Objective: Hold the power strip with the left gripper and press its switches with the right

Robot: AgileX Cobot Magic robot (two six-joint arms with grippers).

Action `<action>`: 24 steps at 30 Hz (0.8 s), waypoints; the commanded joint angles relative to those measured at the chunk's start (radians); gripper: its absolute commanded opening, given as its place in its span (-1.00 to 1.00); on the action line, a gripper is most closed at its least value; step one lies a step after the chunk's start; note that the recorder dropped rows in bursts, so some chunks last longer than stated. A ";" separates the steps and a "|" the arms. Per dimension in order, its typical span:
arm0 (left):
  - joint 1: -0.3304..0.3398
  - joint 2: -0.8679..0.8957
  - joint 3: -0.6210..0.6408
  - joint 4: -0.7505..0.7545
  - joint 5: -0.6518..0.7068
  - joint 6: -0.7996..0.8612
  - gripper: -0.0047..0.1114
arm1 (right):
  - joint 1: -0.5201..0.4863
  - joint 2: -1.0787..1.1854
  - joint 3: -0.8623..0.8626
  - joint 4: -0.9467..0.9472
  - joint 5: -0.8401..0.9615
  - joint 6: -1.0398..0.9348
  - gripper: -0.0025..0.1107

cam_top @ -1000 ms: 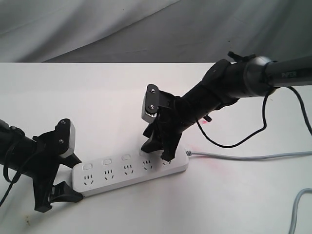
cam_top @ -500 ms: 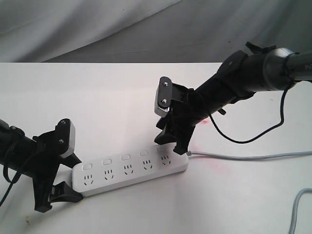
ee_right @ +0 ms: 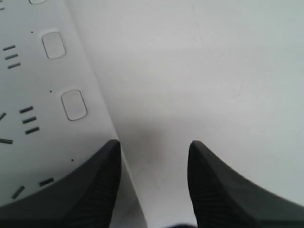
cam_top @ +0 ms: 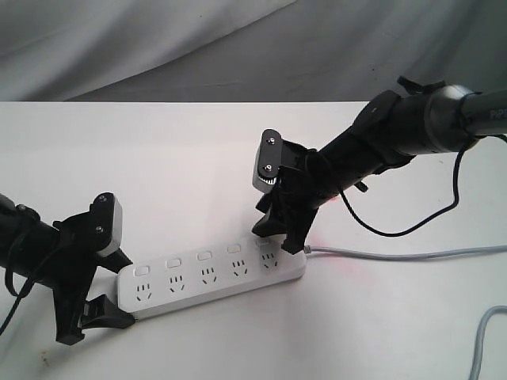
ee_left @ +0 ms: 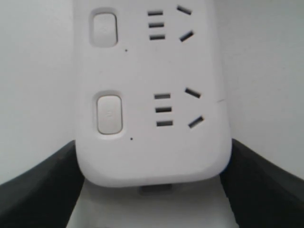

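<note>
The white power strip [cam_top: 210,277] lies slantwise on the table, its grey cord [cam_top: 396,255] running off to the right. My left gripper [cam_top: 125,291] is shut on its left end; in the left wrist view the rounded end [ee_left: 152,156] sits between both black fingers [ee_left: 38,190]. Four switches [cam_top: 204,256] show in a row; the fifth shows just under my right gripper [cam_top: 279,240]. That gripper hovers open over the strip's right end, one finger [ee_right: 90,190] above the strip's edge, the other above bare table. Two switches [ee_right: 74,104] lie just ahead of it.
The white table [cam_top: 158,158] runs back to a grey cloth backdrop [cam_top: 158,47]. A black cable [cam_top: 380,229] loops down from the right arm onto the table. A second grey cable [cam_top: 483,340] curls at the front right corner.
My right gripper has lifted off the strip's right end and shifted right and back, then settled slightly lower. The left gripper and the strip have not moved.
</note>
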 commanded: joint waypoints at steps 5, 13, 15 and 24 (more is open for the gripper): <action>-0.003 -0.001 -0.005 -0.006 0.004 0.003 0.00 | -0.003 0.008 0.014 -0.036 0.014 -0.002 -0.20; -0.003 -0.001 -0.005 -0.006 0.004 0.003 0.00 | -0.002 -0.026 0.014 -0.018 0.008 -0.023 -0.20; -0.003 -0.001 -0.005 -0.006 0.004 0.003 0.00 | -0.002 -0.026 0.014 -0.018 0.010 -0.023 -0.20; -0.003 -0.001 -0.005 -0.006 0.004 0.003 0.00 | 0.001 -0.026 0.014 -0.020 0.019 -0.015 -0.20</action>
